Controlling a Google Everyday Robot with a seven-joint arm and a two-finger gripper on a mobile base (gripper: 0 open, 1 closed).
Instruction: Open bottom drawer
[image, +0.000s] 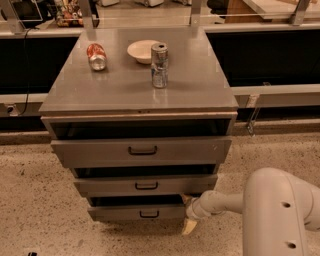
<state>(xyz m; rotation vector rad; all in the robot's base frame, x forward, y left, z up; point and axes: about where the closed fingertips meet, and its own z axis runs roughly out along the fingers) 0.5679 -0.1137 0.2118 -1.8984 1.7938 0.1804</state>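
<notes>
The bottom drawer (135, 212) is the lowest and narrowest grey front of the metal cabinet, with a small black loop handle (149, 214). A dark gap shows above it. My gripper (187, 213) is low by the floor at the drawer's right end, to the right of the handle. Its tan fingers are spread apart, one (186, 199) near the drawer's top right corner and one (189, 227) below it. They hold nothing. My white arm (280, 210) reaches in from the lower right.
The middle drawer (145, 185) and top drawer (141, 150) sit above. On the cabinet top (125, 85) stand a silver can (159, 65), a lying red can (96, 56) and a white bowl (141, 51). Speckled floor surrounds the cabinet; dark counters run behind.
</notes>
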